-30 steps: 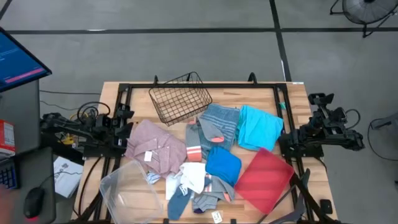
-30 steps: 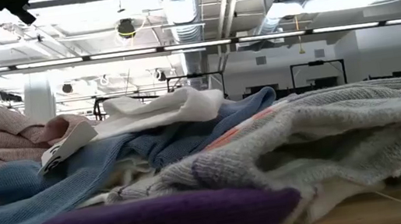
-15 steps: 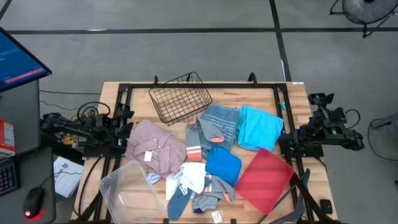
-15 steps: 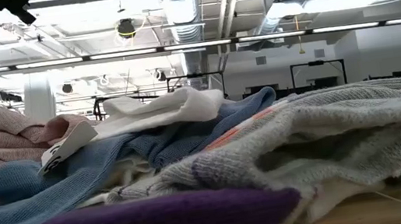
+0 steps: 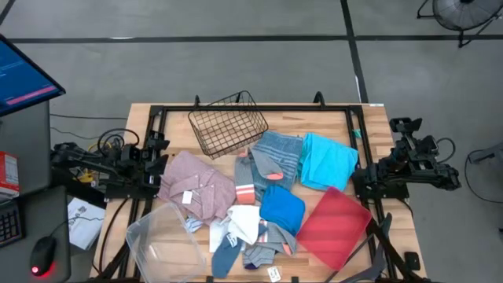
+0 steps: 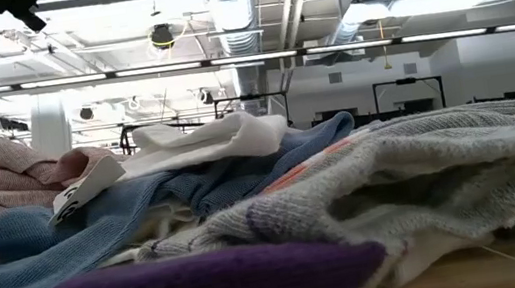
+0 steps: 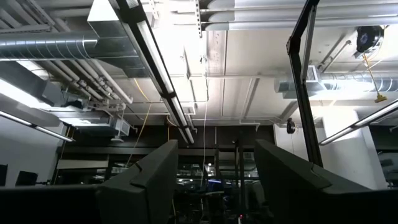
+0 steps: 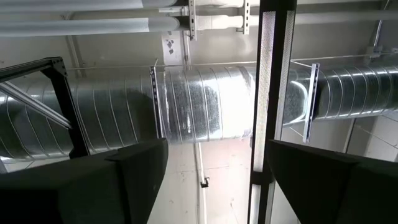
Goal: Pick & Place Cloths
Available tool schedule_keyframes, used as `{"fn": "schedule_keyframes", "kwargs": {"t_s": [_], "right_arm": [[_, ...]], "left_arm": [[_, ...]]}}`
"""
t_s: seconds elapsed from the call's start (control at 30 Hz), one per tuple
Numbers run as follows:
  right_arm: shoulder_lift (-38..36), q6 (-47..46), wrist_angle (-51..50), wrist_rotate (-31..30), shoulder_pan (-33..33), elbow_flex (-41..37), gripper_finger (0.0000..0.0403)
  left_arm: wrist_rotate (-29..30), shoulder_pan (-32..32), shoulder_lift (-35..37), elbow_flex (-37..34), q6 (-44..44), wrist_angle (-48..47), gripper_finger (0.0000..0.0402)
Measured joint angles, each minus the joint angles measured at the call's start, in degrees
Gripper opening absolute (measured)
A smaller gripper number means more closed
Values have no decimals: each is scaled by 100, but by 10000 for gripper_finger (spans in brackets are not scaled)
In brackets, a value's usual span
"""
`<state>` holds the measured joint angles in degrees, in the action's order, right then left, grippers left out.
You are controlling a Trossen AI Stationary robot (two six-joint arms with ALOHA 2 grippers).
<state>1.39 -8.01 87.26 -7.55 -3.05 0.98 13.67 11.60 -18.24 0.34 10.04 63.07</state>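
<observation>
The cloths (image 5: 259,200) lay heaped mid-counter, none yet placed: pink shirt (image 5: 196,185), turquoise cloth (image 5: 328,161), blue cloth (image 5: 281,208), striped towel (image 5: 277,151), socks. The wire basket (image 5: 228,124) sat without any cloth. Both arms waited at the counter's sides, left jaws (image 7: 211,180) and right jaws (image 8: 214,180) parted, grasping nothing.

Soft knitted cloths (image 5: 259,196) heaped mid-table; pale wood table (image 5: 334,118); black wire basket (image 5: 228,126) metal; red cloth (image 5: 334,224) smooth, matt; clear glossy plastic bin (image 5: 161,240)
</observation>
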Motion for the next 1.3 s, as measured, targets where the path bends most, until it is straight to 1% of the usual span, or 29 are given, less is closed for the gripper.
{"fn": "schedule_keyframes", "kwargs": {"t_s": [0.63,0.7,0.77,0.83,0.9,0.93,0.97,1.03,1.1,1.13,1.23,1.3], "right_arm": [[-1,-1,3,-2,2,2,271],[0,-199,101,-145,1,16,271],[-4,-350,81,-155,2,25,271],[-7,-382,-433,188,1,-13,271],[-33,-431,-1580,326,2,-40,271],[-33,-534,-2263,282,0,-40,271],[-26,-734,-2992,92,2,-40,271],[13,-1565,-4214,-405,2,-42,271],[100,-2282,-4773,-717,-3,-36,271],[132,-2360,-4919,-743,-4,-7,271],[321,-2068,-5191,-736,1,436,271],[509,-1653,-5749,-777,-2,981,271]], "left_arm": [[0,-2,0,0,2,0,198],[0,-2,2,0,0,0,198],[0,0,2,0,1,0,198],[0,-1,1,0,1,0,198],[0,0,0,0,2,-2,198],[0,0,2,0,2,0,198],[0,0,2,0,2,0,198],[-1,0,1,0,2,-2,198],[0,0,2,1,2,-1,198],[0,0,2,0,0,-2,198],[0,0,2,0,2,0,198],[0,0,2,0,2,-2,198]]}}
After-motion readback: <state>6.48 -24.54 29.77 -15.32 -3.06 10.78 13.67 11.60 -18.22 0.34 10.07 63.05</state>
